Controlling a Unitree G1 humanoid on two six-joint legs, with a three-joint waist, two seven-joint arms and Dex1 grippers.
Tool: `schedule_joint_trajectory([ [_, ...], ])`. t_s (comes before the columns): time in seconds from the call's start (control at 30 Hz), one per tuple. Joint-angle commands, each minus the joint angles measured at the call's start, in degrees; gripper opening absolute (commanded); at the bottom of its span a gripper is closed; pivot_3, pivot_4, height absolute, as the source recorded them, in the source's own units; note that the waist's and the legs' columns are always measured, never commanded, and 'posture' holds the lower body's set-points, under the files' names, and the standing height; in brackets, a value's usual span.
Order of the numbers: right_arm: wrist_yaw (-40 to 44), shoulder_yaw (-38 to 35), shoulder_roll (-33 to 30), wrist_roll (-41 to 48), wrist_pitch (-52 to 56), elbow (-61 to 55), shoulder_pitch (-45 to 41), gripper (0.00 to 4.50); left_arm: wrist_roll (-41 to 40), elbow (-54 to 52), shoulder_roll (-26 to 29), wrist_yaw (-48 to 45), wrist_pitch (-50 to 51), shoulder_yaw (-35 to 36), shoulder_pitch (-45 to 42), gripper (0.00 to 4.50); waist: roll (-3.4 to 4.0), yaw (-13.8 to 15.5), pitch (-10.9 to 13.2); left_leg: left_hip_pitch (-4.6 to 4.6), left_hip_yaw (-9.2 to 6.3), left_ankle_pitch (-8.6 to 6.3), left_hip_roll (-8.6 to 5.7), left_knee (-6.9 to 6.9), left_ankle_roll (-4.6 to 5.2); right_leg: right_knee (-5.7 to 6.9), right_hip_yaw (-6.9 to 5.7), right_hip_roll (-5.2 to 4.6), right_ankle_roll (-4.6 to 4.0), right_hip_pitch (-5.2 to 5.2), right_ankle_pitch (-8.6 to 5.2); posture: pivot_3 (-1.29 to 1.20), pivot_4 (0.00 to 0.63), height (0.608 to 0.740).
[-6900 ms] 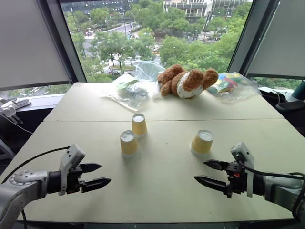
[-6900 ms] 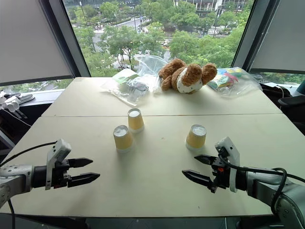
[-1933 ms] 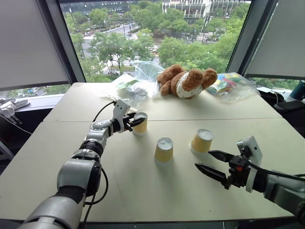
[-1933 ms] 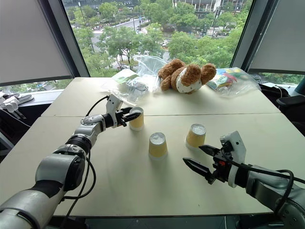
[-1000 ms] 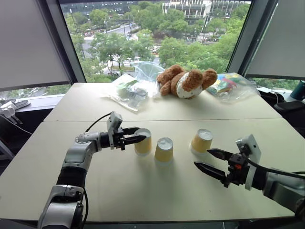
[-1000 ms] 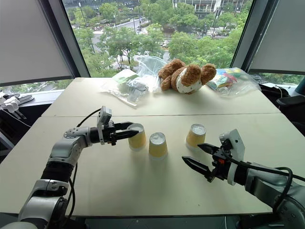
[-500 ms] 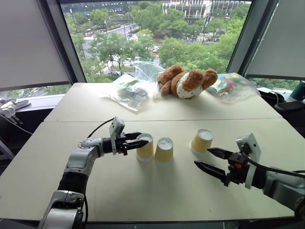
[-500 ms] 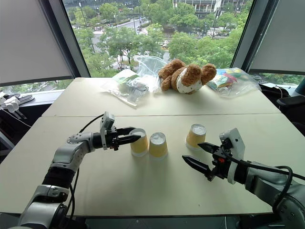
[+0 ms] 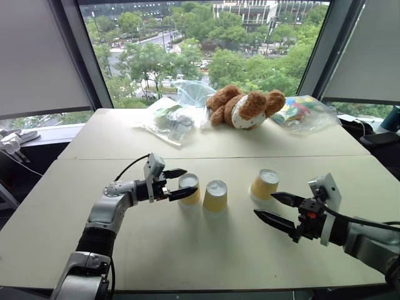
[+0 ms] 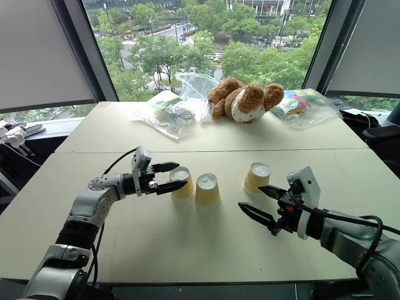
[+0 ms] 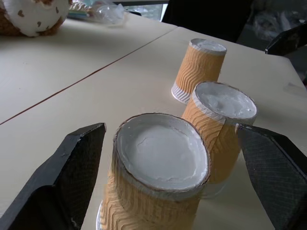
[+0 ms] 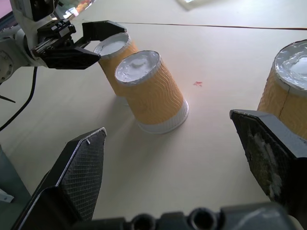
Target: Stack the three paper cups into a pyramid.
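1. Three small yellow ribbed paper cups with white bases stand upside down on the pale beige bench (image 9: 206, 250), none stacked on another.
2. The left cup (image 9: 189, 189) and the middle cup (image 9: 215, 196) stand just beside each other near the bench's centre, their lower rims touching or nearly so.
3. The right cup (image 9: 265, 185) stands apart from the pair, toward the bench's right edge.
4. The left end effector (image 9: 179, 182) reaches in level from the bench's left side, its two black fingers spread wide on either side of the left cup; gaps show between each finger and the cup wall, so nothing is gripped.
5. The right end effector (image 9: 274, 207) hovers over the bench nearer its front edge, in front of the right cup, fingers wide apart and empty.
6. A brown teddy bear with a white belly (image 9: 245, 107) lies near the far edge of the bench.
7. Clear plastic bags with contents lie beside the bear: one (image 9: 172, 115) to its left, one with colourful contents (image 9: 303, 112) toward the far right corner.
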Motion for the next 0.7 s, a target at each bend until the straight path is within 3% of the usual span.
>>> schedule_joint_trajectory([
  [0.03,0.3,-0.8,-0.6,-0.4,-0.7,0.1,-0.7,4.50,-1.3,-2.4,1.0,-0.5,1.3,0.0,0.7,4.42,0.00,0.0,0.0,0.00,0.00,0.00,0.00,0.00,0.00,0.00,0.00,0.00,0.00,0.00,0.00,0.00,0.150,0.740],
  [0.53,0.5,-0.1,0.1,-1.5,-1.0,0.2,-1.0,4.50,-0.7,0.4,0.2,1.2,-0.2,-0.3,-1.2,4.42,0.00,0.0,0.0,0.00,0.00,0.00,0.00,0.00,0.00,-0.02,0.00,-0.01,0.00,0.01,0.00,0.00,0.150,0.740],
  [0.63,0.6,-0.3,0.1,-1.6,-1.0,0.1,-0.9,4.50,-0.3,1.2,0.0,1.6,-1.2,-0.4,-1.5,3.59,0.00,0.0,0.0,0.00,0.00,0.00,0.00,0.00,0.00,-0.02,0.00,0.00,0.00,0.01,0.00,0.00,0.150,0.740],
  [0.7,0.6,-0.4,0.1,-1.6,-1.0,0.1,-0.8,4.50,-0.4,1.4,0.0,1.5,-1.4,-0.5,-1.6,2.67,0.00,0.0,0.0,0.00,0.00,0.00,0.00,0.00,0.00,-0.02,0.00,-0.01,0.00,0.00,0.00,0.00,0.150,0.740],
])
